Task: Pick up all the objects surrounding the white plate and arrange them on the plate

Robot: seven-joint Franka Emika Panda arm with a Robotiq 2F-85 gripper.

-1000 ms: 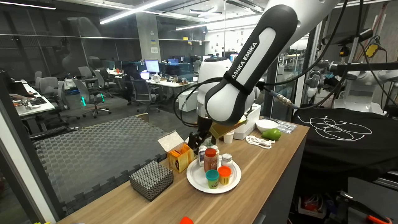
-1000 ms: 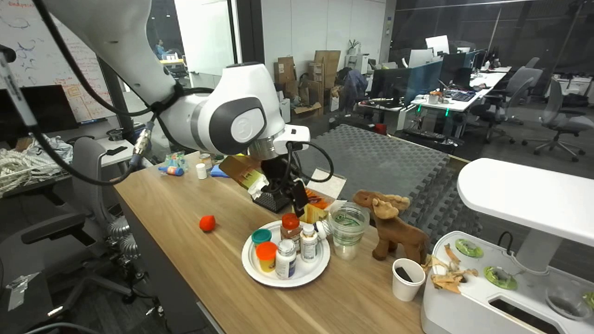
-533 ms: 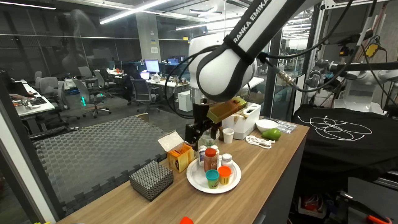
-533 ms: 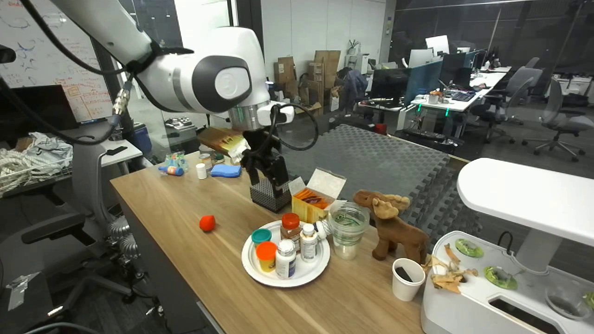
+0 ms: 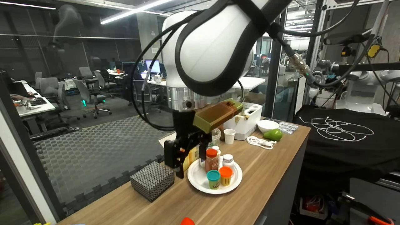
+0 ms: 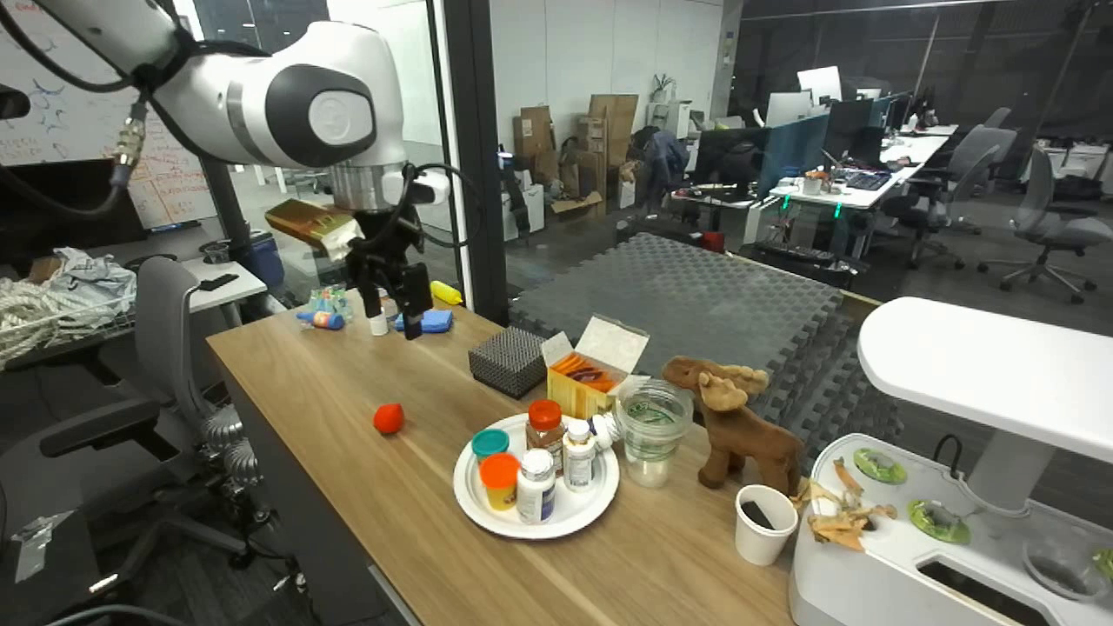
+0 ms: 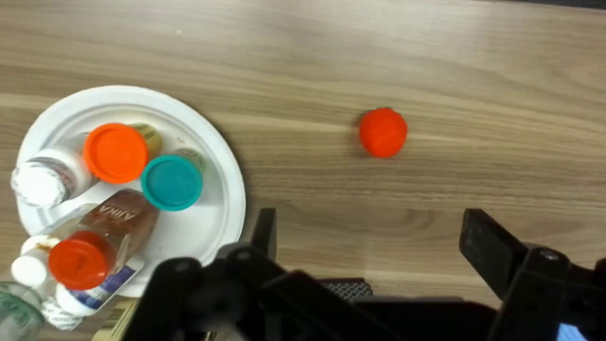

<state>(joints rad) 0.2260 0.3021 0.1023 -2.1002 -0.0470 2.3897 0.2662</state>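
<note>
In the wrist view, the fingers (image 7: 492,253) are parted wide with nothing held. To their left is seen the white plate (image 7: 236,189), crowded with the teal-lidded cup (image 7: 171,183), the orange-lidded cup (image 7: 116,153), the red-capped bottle (image 7: 106,237) and white bottles (image 7: 52,176). If the fingers were swung low that way, the red-capped bottle could be toppled into its close neighbours. Off the plate, between the lines of the fingers, a round red item (image 7: 383,132) is seen; if wanted, it could be rolled away by an off-centre closing.

In an exterior view, the grey block (image 5: 152,181) is seen below left of the fingers, with the carton (image 5: 190,158) partly hidden behind them; either might be struck in a hasty descent.

In an exterior view, the glass jar (image 6: 650,422) is shown just beside the plate, well apart from the fingers; if bumped, it could be pushed into the white bottles.
</note>
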